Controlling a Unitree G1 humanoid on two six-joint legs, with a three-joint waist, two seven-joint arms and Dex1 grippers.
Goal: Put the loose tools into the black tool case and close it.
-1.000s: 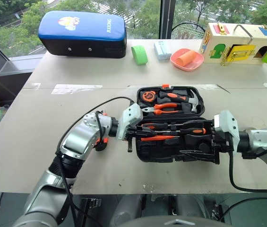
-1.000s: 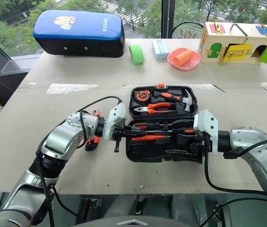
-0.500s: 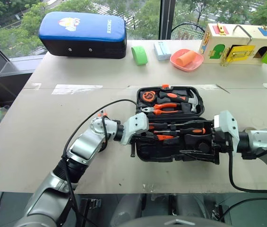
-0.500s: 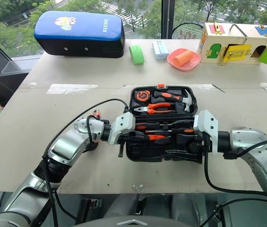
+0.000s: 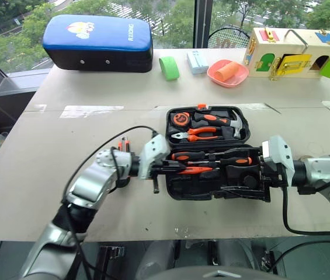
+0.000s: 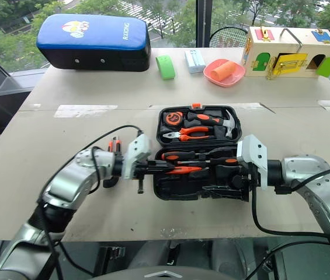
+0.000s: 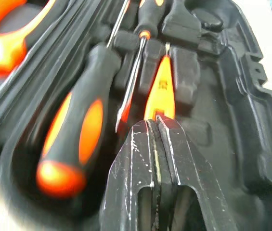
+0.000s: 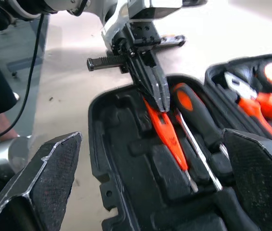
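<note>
The black tool case [image 5: 211,154] lies open on the table [image 5: 30,169], near its front edge, both halves flat: a hard-plastic clamshell with rounded corners and moulded recesses inside. At the near half's left edge the left gripper [image 7: 156,126] has its two black fingers pressed together on the end of the small orange tester pen [image 7: 160,89], a slim, bright orange stick with a metal tip, lying in the near half (in the right wrist view it reaches from the fingertips along a recess). Just beside the pen lie two screwdrivers [image 5: 208,157] with black-orange handles, end to end along the near half. The right gripper [image 5: 257,178] sits at the case's right end, its fingers [image 8: 49,168] spread wide apart over the near half, clamped on nothing.

The far half holds a hammer [image 5: 220,121], orange-handled pliers [image 5: 197,134] and a round tape measure [image 5: 180,118]; a small orange latch [image 5: 202,107] shows on its far rim.

At the table's far edge stand a blue-and-black cushion [image 5: 97,42], a green roll [image 5: 168,67], a pink dish [image 5: 228,73] and a wooden toy box [image 5: 290,52].
</note>
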